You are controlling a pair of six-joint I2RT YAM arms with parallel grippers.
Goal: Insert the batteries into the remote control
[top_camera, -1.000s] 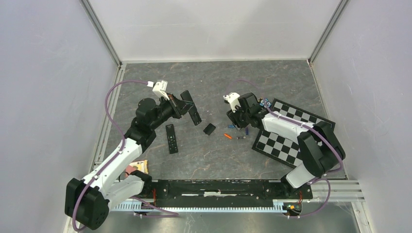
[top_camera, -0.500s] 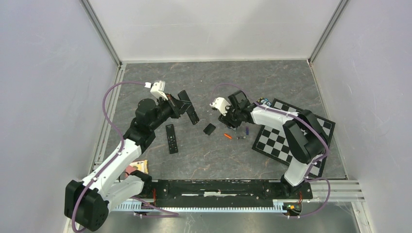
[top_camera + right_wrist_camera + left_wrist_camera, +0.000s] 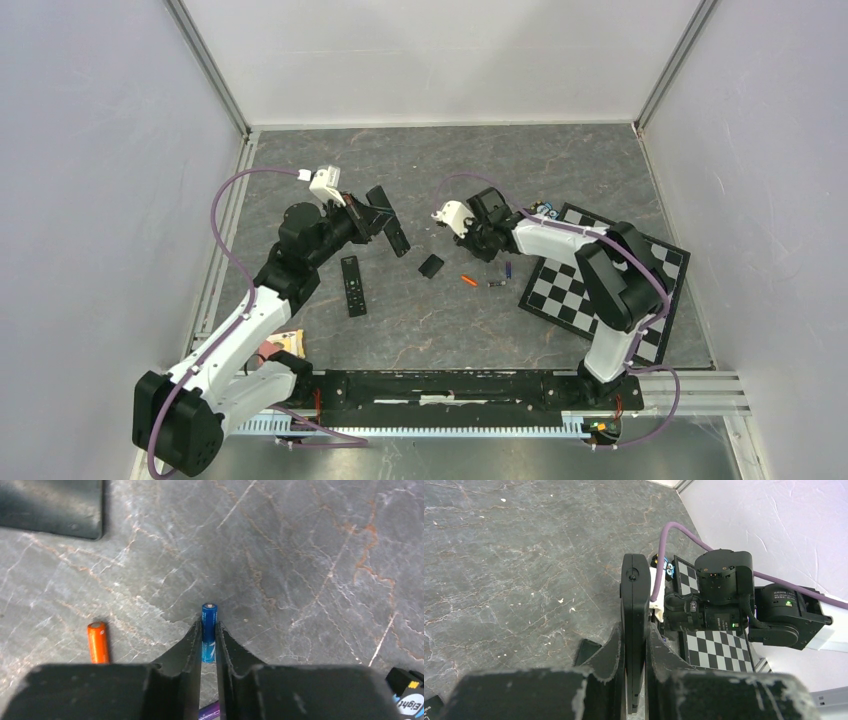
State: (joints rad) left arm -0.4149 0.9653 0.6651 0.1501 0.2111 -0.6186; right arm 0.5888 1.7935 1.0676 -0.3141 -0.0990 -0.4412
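My left gripper (image 3: 380, 222) is shut on a black remote (image 3: 392, 228) and holds it on edge above the table; in the left wrist view the remote (image 3: 634, 595) stands between the fingers (image 3: 610, 650). My right gripper (image 3: 208, 645) is closing on a blue battery (image 3: 208, 625), whose tip sticks out past the fingertips, still on the table. In the top view this gripper (image 3: 484, 254) hangs right of the remote. An orange battery (image 3: 467, 280) and a dark and silver battery (image 3: 494, 283) lie on the table; the orange one also shows in the right wrist view (image 3: 98, 642).
A purple battery (image 3: 507, 269) lies beside the checkerboard (image 3: 600, 290). A flat black cover (image 3: 431, 265) lies left of the batteries. A second remote (image 3: 352, 285) lies below my left gripper. A small battery pack (image 3: 545, 210) sits at the checkerboard's far corner.
My right wrist has swung left and turned over the batteries, and the blue battery is still on the table. The left arm has shifted slightly with the remote.
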